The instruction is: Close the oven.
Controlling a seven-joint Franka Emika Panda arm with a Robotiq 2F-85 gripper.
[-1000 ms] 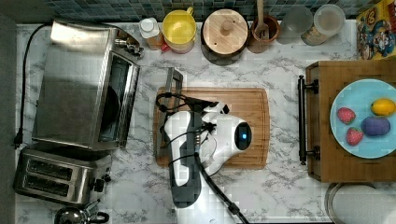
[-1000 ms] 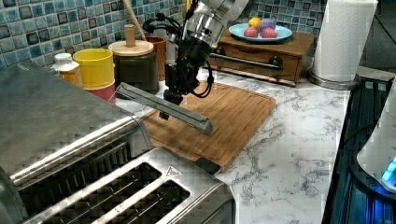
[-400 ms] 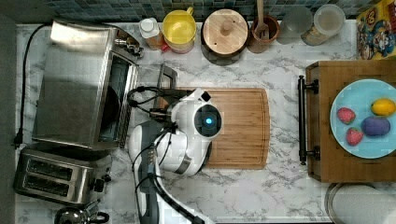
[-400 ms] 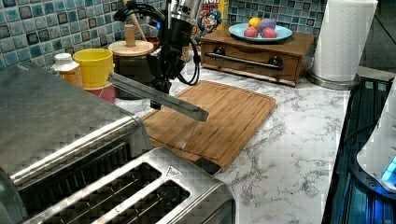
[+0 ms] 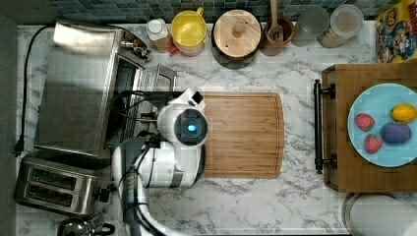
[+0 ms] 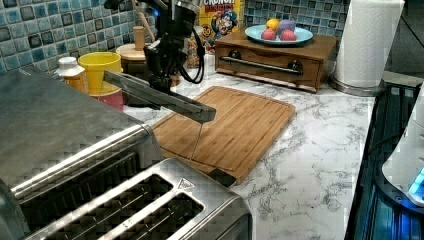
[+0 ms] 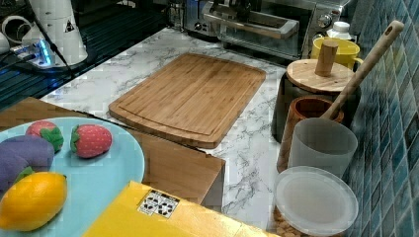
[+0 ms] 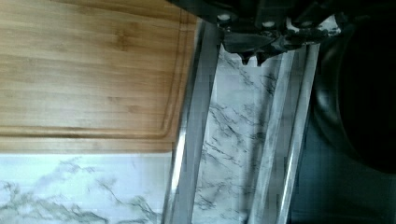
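Stainless-steel toaster oven (image 5: 78, 88) with its brushed shiny top sits at the left of the top view, beside the marble counter's (image 5: 246, 201) left edge. Its glass door (image 6: 160, 95) with the metal bar handle (image 6: 175, 102) is partly raised, tilted between flat and upright, as the left view shows at centre left; the right view places the oven (image 7: 267, 22) at top centre with the door leaning outward. In the wrist view the handle bar (image 8: 191, 140) runs alongside the door's metal frame (image 8: 289, 140), marble showing through the glass between them.

Black gripper (image 6: 160, 75) of the white robot arm (image 5: 172, 147) sits at the door's handle edge in the left view; I cannot tell whether its fingers are spread or clamped.

Just beside the door lies a rectangular bamboo cutting board (image 5: 241, 132), at the centre of the top view. A two-slot steel toaster (image 5: 54, 184) stands at lower left, touching or nearly touching the oven. Along the upper edge stand a yellow mug (image 5: 187, 29), a round wooden lid with a knob (image 5: 236, 32) and a wooden utensil holder (image 5: 278, 29). At the right, a wooden box (image 5: 339, 132) carries a light blue plate (image 5: 373, 98) of toy fruit.
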